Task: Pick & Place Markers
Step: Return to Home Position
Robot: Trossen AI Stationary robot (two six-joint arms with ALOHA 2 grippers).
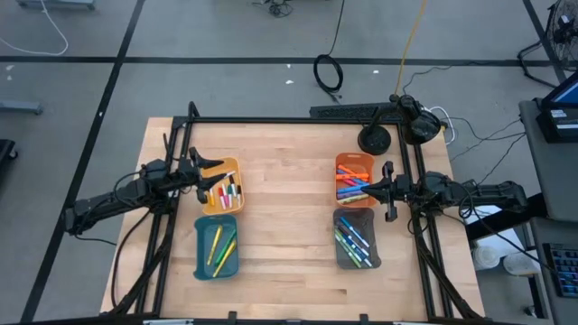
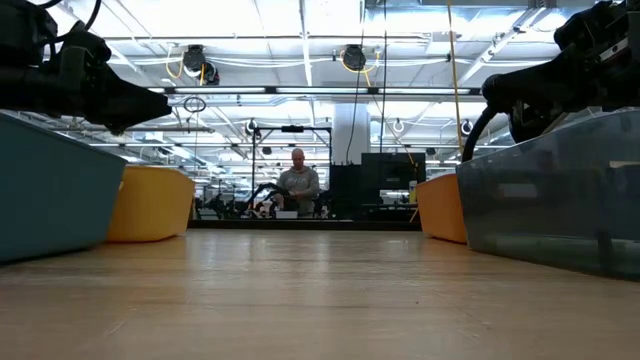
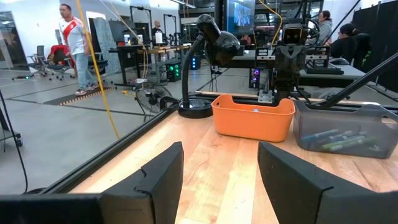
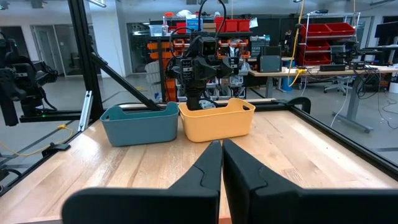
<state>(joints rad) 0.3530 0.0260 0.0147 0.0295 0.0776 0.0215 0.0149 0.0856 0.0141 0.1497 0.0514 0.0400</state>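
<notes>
Pale blond wooden plank tabletop [image 1: 280, 262], striped by its boards and edged with a black metal frame rail [image 1: 289, 120]. The yellow rectangular plastic bin [image 1: 237, 167] shows red and white thin markers [image 1: 226, 192]. In the teal plastic bin [image 1: 200, 248] it's yellow and green pens [image 1: 219, 246]. The orange plastic bin [image 1: 355, 157] has blue and orange-red highlighters [image 1: 352, 185], and the smoky clear grey bin [image 1: 339, 244] has green and blue markers [image 1: 354, 242].
</notes>
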